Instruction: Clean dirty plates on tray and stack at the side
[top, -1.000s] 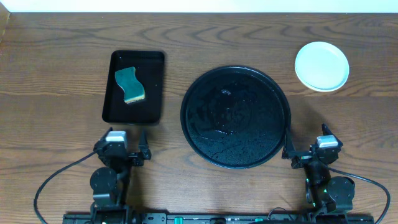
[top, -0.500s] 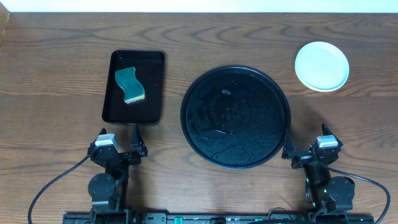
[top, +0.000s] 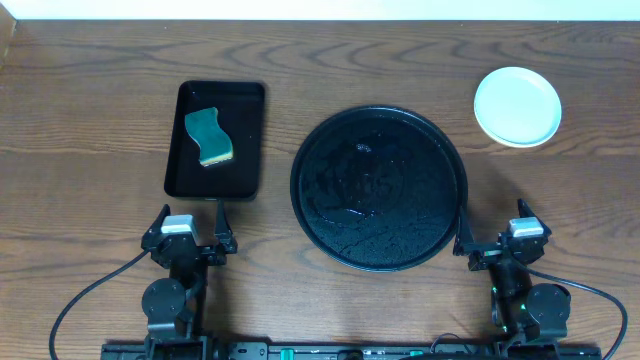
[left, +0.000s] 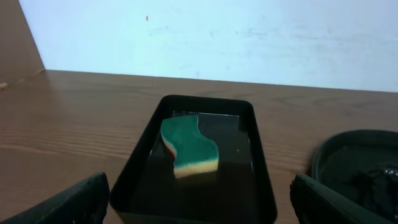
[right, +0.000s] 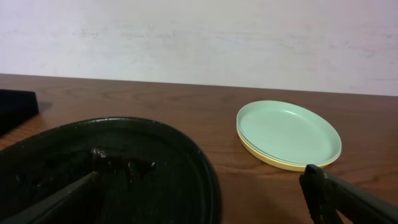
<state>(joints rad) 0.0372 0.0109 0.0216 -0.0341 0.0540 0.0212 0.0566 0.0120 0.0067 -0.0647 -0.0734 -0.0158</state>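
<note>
The plates (top: 517, 106) sit stacked on the table at the far right, off the tray. In the right wrist view the stack (right: 289, 132) shows a clean mint plate on top and a yellow rim beneath. The round black tray (top: 379, 188) lies in the middle, holds no plates, and is wet with dark bits; its rim also shows in the right wrist view (right: 205, 168). My left gripper (top: 192, 222) is open and empty near the front edge, facing the rectangular tray. My right gripper (top: 492, 228) is open and empty beside the round tray's front right rim.
A small rectangular black tray (top: 215, 140) at the left holds a green and yellow sponge (top: 208, 136), also seen in the left wrist view (left: 189, 146). Both arm bases and their cables sit at the table's front edge.
My left wrist has shifted slightly and straightened near the front edge. The right arm, plates, tray and sponge have not moved.
</note>
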